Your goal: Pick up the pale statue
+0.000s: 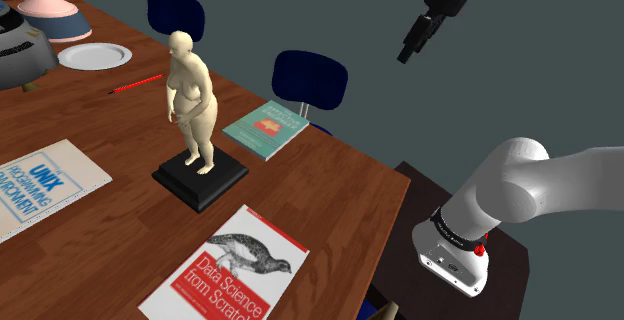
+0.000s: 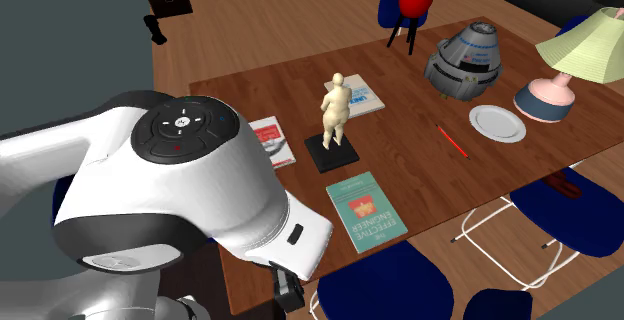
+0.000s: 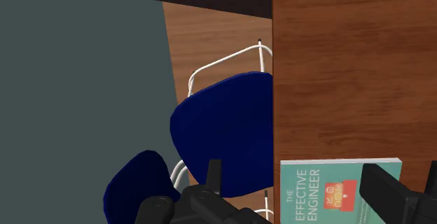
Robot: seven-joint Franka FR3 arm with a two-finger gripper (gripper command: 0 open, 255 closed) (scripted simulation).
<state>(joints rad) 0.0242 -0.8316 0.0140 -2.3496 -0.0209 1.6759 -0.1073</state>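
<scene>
**A:** Where was the pale statue [image 1: 190, 93] seen?

**B:** It was seen standing upright on a black square base [image 1: 200, 180], set near the middle of the wooden table [image 1: 330, 183]. It was not held by anything.

**A:** What was laid around it?

**B:** A teal book [image 1: 265, 128], titled "The Effective Engineer", was laid just beside the base but apart from it, toward the table edge where a blue chair [image 1: 312, 80] was drawn up. A white book [image 1: 228, 273] marked "Data Science from Scratch" was placed near the base, toward the shoulder view's lower edge. A UNIX book [image 1: 45, 183] was found at that view's left. Farther along the table, well apart from the statue, a red pencil [image 1: 135, 84], a white plate [image 1: 95, 56] and a table lamp [image 2: 575, 43] were set out.

**A:** How was the gripper [image 1: 410, 48] found?

**B:** It was held high in the air beyond the table edge, past the blue chair and well apart from the statue. In the wrist view its two black fingers [image 3: 389, 191] were seen spread wide, and nothing was clasped between them. Beyond them, part of the teal book's cover, the table edge and the blue chair's seat were seen, none of them touched.
</scene>
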